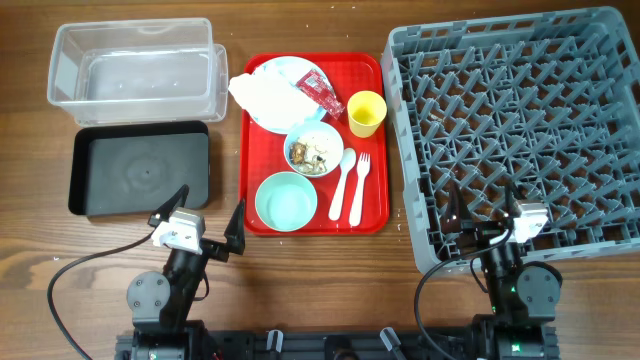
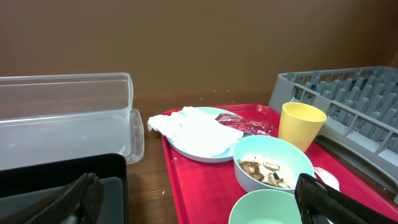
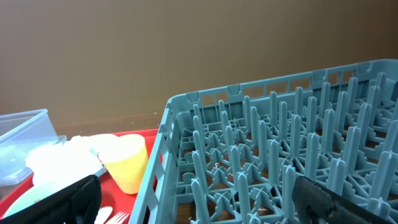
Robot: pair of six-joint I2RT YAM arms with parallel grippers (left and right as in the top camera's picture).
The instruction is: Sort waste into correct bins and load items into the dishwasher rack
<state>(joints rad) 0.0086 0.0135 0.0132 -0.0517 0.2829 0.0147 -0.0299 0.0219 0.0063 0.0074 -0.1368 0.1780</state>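
Observation:
A red serving tray [image 1: 375,215] holds a pale blue plate [image 1: 283,70] with a crumpled white napkin [image 1: 262,93] and a red wrapper [image 1: 322,92], a pale blue bowl [image 1: 314,149] of rice and scraps, a mint-green bowl [image 1: 286,200], a yellow cup [image 1: 366,112], a white spoon [image 1: 343,182] and fork [image 1: 359,186]. The clear tub [image 1: 135,65] and black tray [image 1: 140,168] lie left; the grey rack [image 1: 515,125] right. My left gripper [image 1: 203,228] is open and empty by the tray's front left corner. My right gripper [image 1: 484,210] is open and empty over the rack's front edge.
The wooden table top [image 1: 320,255] shows between the arms. In the left wrist view the clear tub [image 2: 65,118] is at the left and the rack [image 2: 348,99] at the right. A black cable [image 1: 75,270] runs by the left arm's base.

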